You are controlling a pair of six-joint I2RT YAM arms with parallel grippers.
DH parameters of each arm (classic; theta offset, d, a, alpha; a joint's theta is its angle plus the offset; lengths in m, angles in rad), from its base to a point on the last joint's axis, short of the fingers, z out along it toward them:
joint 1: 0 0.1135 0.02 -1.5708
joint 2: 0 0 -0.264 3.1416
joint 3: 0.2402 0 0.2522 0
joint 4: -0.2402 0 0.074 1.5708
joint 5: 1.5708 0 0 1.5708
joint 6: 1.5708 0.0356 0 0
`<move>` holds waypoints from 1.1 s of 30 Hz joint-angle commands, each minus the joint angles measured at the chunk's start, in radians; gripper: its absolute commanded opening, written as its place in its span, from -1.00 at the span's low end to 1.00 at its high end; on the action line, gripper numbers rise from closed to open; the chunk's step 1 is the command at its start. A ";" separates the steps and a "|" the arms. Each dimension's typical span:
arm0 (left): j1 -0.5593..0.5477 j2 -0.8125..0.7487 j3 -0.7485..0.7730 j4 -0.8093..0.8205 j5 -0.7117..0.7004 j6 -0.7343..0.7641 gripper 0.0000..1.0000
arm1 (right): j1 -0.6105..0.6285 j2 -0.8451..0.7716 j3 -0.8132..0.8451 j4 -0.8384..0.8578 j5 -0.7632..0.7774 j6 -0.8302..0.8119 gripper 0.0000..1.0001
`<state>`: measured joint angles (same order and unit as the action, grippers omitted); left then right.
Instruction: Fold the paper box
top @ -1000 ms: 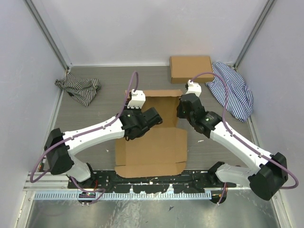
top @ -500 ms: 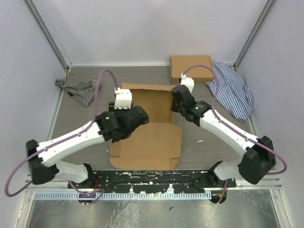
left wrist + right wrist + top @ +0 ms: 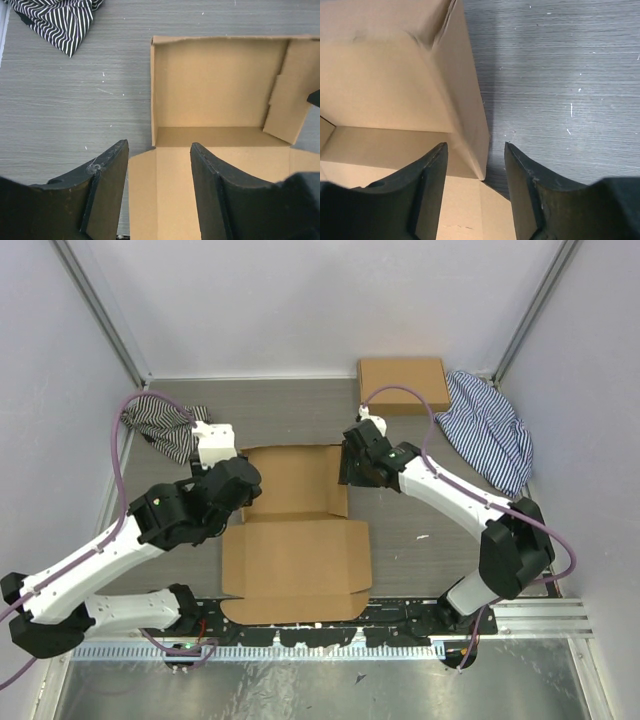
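Observation:
The paper box [image 3: 296, 558] lies mid-table. Its far half is a shallow tray [image 3: 293, 480] with raised walls, and its near half is a flat panel with flaps. My left gripper [image 3: 240, 498] is open and empty above the tray's near-left corner. In the left wrist view, its fingertips [image 3: 121, 147] straddle the flat panel [image 3: 172, 190] just short of the tray [image 3: 215, 85]. My right gripper [image 3: 348, 478] is open at the tray's right wall. In the right wrist view, that upright wall [image 3: 467, 105] stands between the open jaws, which do not grip it.
A smaller ready-made brown box [image 3: 403, 385] sits at the back right, beside a blue striped cloth [image 3: 492, 430]. A black-and-white striped cloth [image 3: 165, 425] lies at the back left, also showing in the left wrist view [image 3: 55, 17]. Enclosure walls surround the table.
Both arms have swung to the left, and the paper box has slid left and toward the near edge with them. Its far half now stands as a walled tray.

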<state>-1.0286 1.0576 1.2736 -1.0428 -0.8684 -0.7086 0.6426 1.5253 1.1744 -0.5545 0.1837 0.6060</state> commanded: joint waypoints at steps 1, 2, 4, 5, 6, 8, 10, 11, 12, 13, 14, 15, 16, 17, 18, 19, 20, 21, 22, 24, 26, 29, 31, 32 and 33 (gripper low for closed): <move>0.015 -0.040 -0.024 -0.039 0.033 0.033 0.19 | 0.000 -0.032 0.101 -0.039 0.061 -0.093 0.14; 0.017 -0.049 -0.029 -0.043 0.033 0.034 0.19 | -0.001 -0.029 0.130 -0.048 0.081 -0.137 0.17; 0.022 -0.067 -0.041 -0.049 0.032 0.035 0.20 | 0.000 -0.015 0.191 -0.054 0.103 -0.237 0.17; 0.023 -0.077 -0.047 -0.051 0.032 0.034 0.20 | 0.000 -0.005 0.224 -0.050 0.089 -0.297 0.17; 0.024 -0.088 -0.055 -0.049 0.031 0.034 0.20 | 0.000 0.007 0.263 -0.046 0.077 -0.351 0.17; 0.025 -0.112 -0.079 -0.042 0.028 0.036 0.21 | -0.001 0.038 0.324 -0.017 0.045 -0.455 0.17; 0.031 -0.138 -0.112 -0.034 0.022 0.037 0.22 | -0.001 0.089 0.389 -0.003 0.063 -0.500 0.17; 0.035 -0.144 -0.124 -0.035 0.021 0.037 0.22 | -0.001 0.125 0.432 -0.018 0.092 -0.498 0.15; 0.035 -0.153 -0.134 -0.036 0.022 0.035 0.22 | -0.004 0.171 0.476 -0.040 0.102 -0.495 0.14; 0.036 -0.158 -0.145 -0.035 0.024 0.035 0.22 | -0.011 0.218 0.519 -0.063 0.095 -0.493 0.14; 0.037 -0.163 -0.155 -0.032 0.028 0.035 0.22 | -0.022 0.269 0.569 -0.105 0.082 -0.485 0.14; 0.037 -0.167 -0.163 -0.030 0.031 0.036 0.22 | -0.037 0.324 0.619 -0.142 0.064 -0.469 0.12; 0.037 -0.168 -0.168 -0.029 0.032 0.035 0.22 | -0.054 0.375 0.664 -0.175 0.046 -0.446 0.11; 0.039 -0.169 -0.172 -0.031 0.033 0.036 0.22 | -0.074 0.421 0.698 -0.201 -0.015 -0.414 0.08; 0.039 -0.171 -0.177 -0.032 0.034 0.037 0.22 | -0.098 0.452 0.706 -0.203 -0.072 -0.373 0.00; 0.039 -0.172 -0.180 -0.033 0.034 0.040 0.22 | -0.119 0.471 0.689 -0.192 -0.141 -0.340 -0.08; 0.039 -0.176 -0.185 -0.037 0.032 0.042 0.22 | -0.138 0.469 0.651 -0.166 -0.170 -0.306 -0.12; 0.040 -0.179 -0.191 -0.039 0.030 0.044 0.22 | -0.149 0.462 0.601 -0.128 -0.186 -0.284 -0.13; 0.040 -0.186 -0.195 -0.040 0.029 0.046 0.22 | -0.154 0.436 0.549 -0.089 -0.196 -0.268 -0.13; 0.042 -0.196 -0.203 -0.034 0.032 0.061 0.23 | -0.155 0.386 0.453 -0.021 -0.205 -0.248 -0.08; 0.042 -0.202 -0.207 -0.029 0.034 0.075 0.23 | -0.155 0.350 0.394 0.011 -0.198 -0.236 -0.02; 0.044 -0.208 -0.220 -0.029 0.037 0.092 0.23 | -0.155 0.331 0.345 0.023 -0.221 -0.219 0.07; 0.045 -0.213 -0.238 -0.028 0.042 0.099 0.23 | -0.153 0.333 0.329 0.035 -0.263 -0.214 0.08; 0.044 -0.216 -0.249 -0.026 0.045 0.099 0.23 | -0.153 0.334 0.319 0.044 -0.282 -0.209 0.08; 0.045 -0.221 -0.262 -0.020 0.050 0.100 0.23 | -0.150 0.331 0.307 0.053 -0.290 -0.202 0.08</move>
<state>-0.9897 0.8539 1.0592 -1.0748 -0.8330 -0.6350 0.4770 1.9076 1.5074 -0.5728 -0.0238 0.3668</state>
